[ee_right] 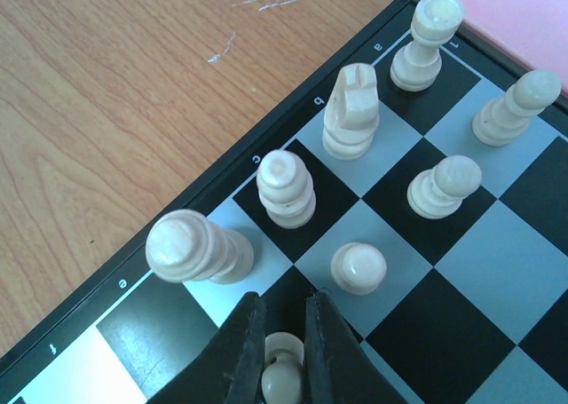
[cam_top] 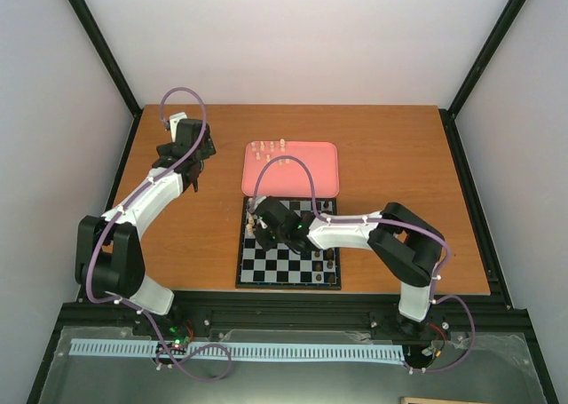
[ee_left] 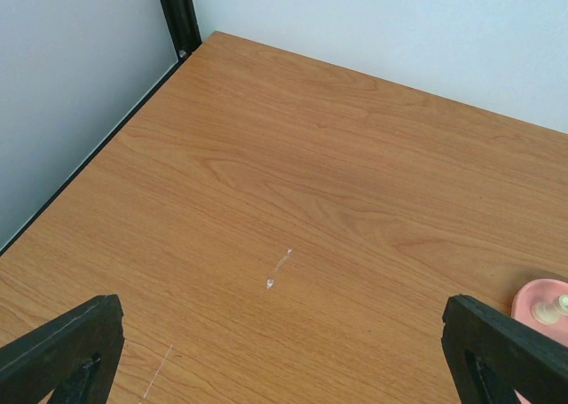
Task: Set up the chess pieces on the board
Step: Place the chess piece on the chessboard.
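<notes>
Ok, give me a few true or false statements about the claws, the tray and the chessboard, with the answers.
1. The right claw is shut on a light chess piece at the board. True.
2. The left claw holds a piece. False: it is open, over bare table.
3. The pink tray has nothing on it. False: a few light pieces stand on it.
4. A light knight stands on the board near its edge. True.

Chess pieces [ee_right: 351,111] on board [cam_top: 266,271], tray [cam_top: 324,155] just behind
</notes>
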